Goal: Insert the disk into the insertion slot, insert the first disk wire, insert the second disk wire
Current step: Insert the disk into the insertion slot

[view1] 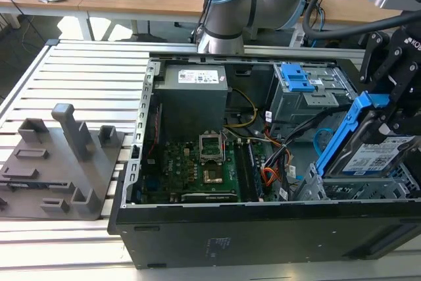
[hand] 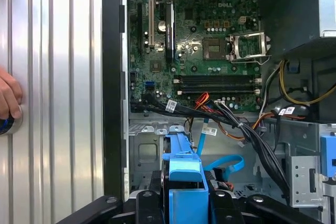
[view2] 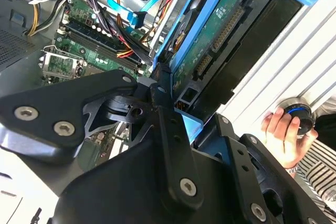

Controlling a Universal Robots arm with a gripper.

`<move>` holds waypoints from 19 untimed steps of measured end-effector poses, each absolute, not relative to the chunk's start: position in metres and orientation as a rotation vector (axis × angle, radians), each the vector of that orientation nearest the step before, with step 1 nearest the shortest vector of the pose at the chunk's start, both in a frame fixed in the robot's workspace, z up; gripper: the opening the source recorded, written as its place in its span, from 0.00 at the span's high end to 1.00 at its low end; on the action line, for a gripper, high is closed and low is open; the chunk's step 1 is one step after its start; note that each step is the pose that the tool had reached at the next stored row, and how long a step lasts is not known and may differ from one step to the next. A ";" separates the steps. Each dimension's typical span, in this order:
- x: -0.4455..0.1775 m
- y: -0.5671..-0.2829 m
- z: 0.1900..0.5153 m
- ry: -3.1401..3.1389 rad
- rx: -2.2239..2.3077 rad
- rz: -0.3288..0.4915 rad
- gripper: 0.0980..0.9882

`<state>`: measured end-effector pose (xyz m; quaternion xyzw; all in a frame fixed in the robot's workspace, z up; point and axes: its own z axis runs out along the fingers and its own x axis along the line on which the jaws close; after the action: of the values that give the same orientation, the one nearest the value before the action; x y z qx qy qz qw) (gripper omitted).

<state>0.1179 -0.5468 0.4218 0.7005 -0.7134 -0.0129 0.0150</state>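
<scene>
Worktop: the slatted metal worktop (view1: 85, 77) carries everything, and its bare ribs fill the exterior view's left.
Computer case: the black computer case (view1: 263, 235) lies on its side, open upward, across the centre and the exterior view's right, so the bays can be reached from above.
Arm: the arm (view1: 227, 11) rises at upper centre behind the case and reaches over to the exterior view's right.
Fixture: a grey fixture plate (view1: 59, 162) sits at lower left, close beside the case.
Insertion slot: the insertion slot (view1: 355, 189) is at lower right, directly beneath the disk.
Disk: the disk (view1: 378, 153) hangs tilted, one end raised and the lower end at the slot. I judge the tilt feeds its leading edge in. It is not seated flat.
Gripper: the gripper (view1: 385, 113) pinches the disk's blue carrier.
Hand: in the second wrist view, a person's hand (view2: 281, 129) rests on a round button outside the case.
Second disk wire: in the first wrist view, the second disk wire (hand: 226, 163) loops loose near the slot.
First disk wire: the first disk wire (view1: 270, 176) lies loose by the board, to the exterior view's left of the slot.
</scene>
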 end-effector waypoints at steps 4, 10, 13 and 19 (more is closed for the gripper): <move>0.118 -0.547 0.420 -2.220 2.180 -0.040 0.70; 0.118 -0.547 0.414 -2.220 2.180 -0.040 0.70; 0.118 -0.547 0.410 -2.220 2.180 -0.040 0.70; 0.118 -0.547 0.407 -2.220 2.180 -0.040 0.70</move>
<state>0.1179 -0.5468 0.4066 0.7005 -0.7134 -0.0129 0.0150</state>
